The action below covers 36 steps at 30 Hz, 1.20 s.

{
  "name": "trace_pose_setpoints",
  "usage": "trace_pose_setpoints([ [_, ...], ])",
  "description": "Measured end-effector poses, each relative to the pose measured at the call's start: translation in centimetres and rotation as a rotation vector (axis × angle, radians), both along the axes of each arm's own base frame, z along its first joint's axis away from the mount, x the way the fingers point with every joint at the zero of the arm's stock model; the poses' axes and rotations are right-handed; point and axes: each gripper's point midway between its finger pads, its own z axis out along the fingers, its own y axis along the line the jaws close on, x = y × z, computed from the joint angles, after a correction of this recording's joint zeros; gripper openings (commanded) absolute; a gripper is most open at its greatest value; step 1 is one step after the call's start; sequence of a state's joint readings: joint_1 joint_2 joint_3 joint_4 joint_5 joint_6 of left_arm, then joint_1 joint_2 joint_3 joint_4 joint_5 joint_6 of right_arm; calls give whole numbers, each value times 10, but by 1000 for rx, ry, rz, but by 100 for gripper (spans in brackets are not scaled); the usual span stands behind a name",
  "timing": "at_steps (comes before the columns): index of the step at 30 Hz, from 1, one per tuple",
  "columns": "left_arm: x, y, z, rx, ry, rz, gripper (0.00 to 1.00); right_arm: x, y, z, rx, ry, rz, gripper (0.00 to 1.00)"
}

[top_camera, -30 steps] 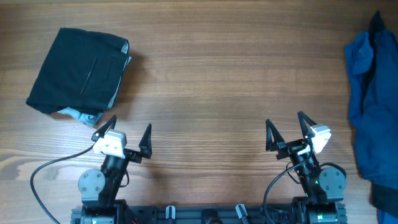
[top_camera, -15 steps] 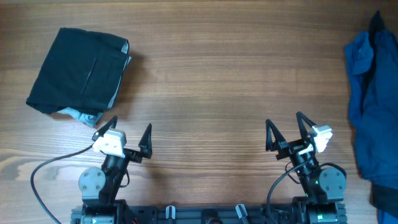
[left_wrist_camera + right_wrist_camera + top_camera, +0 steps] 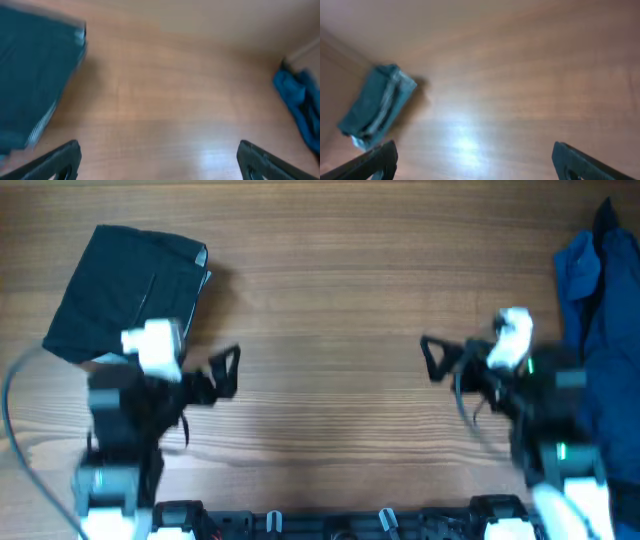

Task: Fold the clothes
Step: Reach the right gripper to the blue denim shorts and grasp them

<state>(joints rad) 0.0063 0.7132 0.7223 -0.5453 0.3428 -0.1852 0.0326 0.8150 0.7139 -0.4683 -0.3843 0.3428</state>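
We see a folded dark garment (image 3: 120, 290) lying at the far left of the wooden worktop (image 3: 330, 270), a squarish packet set slightly askew, with a pale strip of cloth showing along its right edge. At the opposite side a blue garment (image 3: 600, 330) sits unfolded in a rumpled heap against the right edge, well apart from the folded piece. The left end effector (image 3: 159, 147) has its two fingers spread wide, and in its wrist view we find only bare wood between them; the folded garment fills the upper left of that view and the blue heap shows at the far right. The right end effector (image 3: 475, 146) is likewise spread apart over bare worktop, and from its wrist view we see the folded packet off to the left, its layered edge turned toward the camera. Overhead, both arms are blurred; the left one overlaps the near right corner of the folded garment, and the right one stands just beside the blue heap.
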Motion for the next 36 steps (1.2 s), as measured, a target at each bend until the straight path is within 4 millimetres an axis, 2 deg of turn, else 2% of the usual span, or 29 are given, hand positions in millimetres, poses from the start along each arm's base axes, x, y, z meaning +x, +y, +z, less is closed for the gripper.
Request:
trace_pose_setpoints([
  [2,16,0,-7,-1,136,1,100,18,2,-13,-16,128,19,100],
  [5,35,0,-23,-5,345,-2,100,46,3,-38,-37,242,47,82],
  [7,46,0,-34,-6,411,-2,100,58,-3,-51,-37,325,36,80],
  [8,49,-1,-41,-8,437,-4,100,70,-13,-51,-39,352,9,80],
  [9,50,-2,-52,-15,477,-11,100,86,-27,-46,-46,370,-35,82],
  [11,50,-5,-58,-26,503,-21,100,114,-61,-31,-73,372,-135,84],
  [12,50,-5,-59,-29,508,-24,100,137,-87,-16,-96,336,-209,86],
  [13,50,-6,-59,-34,506,-29,100,151,-108,-5,-111,313,-263,86],
  [17,49,-8,-59,-40,510,-35,100,194,-189,25,-190,220,-467,86],
  [18,49,-8,-59,-41,513,-35,100,198,-200,26,-203,209,-491,86],
  [19,48,-8,-59,-42,515,-37,100,205,-227,22,-235,195,-557,86],
  [22,48,-10,-58,-52,514,-47,100,219,-283,2,-270,166,-676,87],
  [23,47,-11,-58,-57,516,-51,100,220,-295,-7,-274,174,-699,88],
  [24,47,-12,-58,-61,516,-55,100,218,-316,-28,-280,207,-733,88],
  [27,46,-14,-58,-67,518,-61,100,214,-354,-70,-289,261,-790,96],
  [28,46,-14,-57,-69,518,-63,100,213,-365,-84,-293,275,-802,98],
  [31,46,-15,-57,-73,519,-67,100,215,-390,-102,-322,259,-819,99],
  [36,45,-19,-55,-91,518,-85,100,210,-413,-100,-359,227,-836,97],
])
